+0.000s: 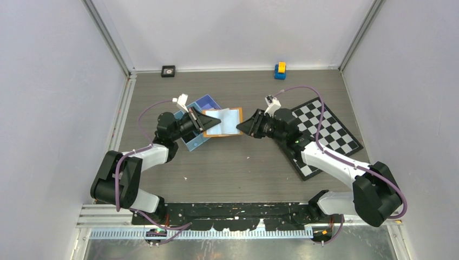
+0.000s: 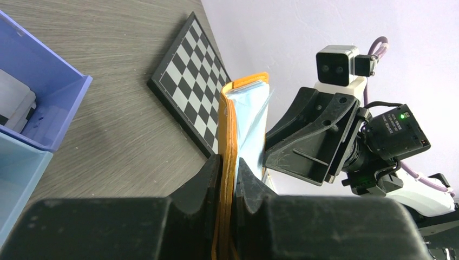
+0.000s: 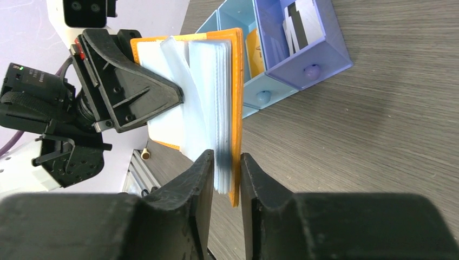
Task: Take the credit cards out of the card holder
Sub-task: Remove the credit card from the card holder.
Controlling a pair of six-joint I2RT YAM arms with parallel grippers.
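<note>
Both claws clamp card holder [image 1: 224,123]: L claw [image 2: 227,179] on one cover, R claw [image 3: 226,179] on cover plus clear sleeves [image 3: 216,108] between its fingers [image 3: 197,184].

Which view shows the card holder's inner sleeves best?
Right wrist: the card holder is open towards the camera, its clear sleeves fanned out inside the orange cover. Top external shows it small, open and pale. Left wrist sees it edge-on only.

Both arms reach inward, facing each other. The left gripper [image 1: 204,122] and right gripper [image 1: 241,127] pinch opposite edges of the card holder [image 1: 225,122], jaws nearly closed.
</note>
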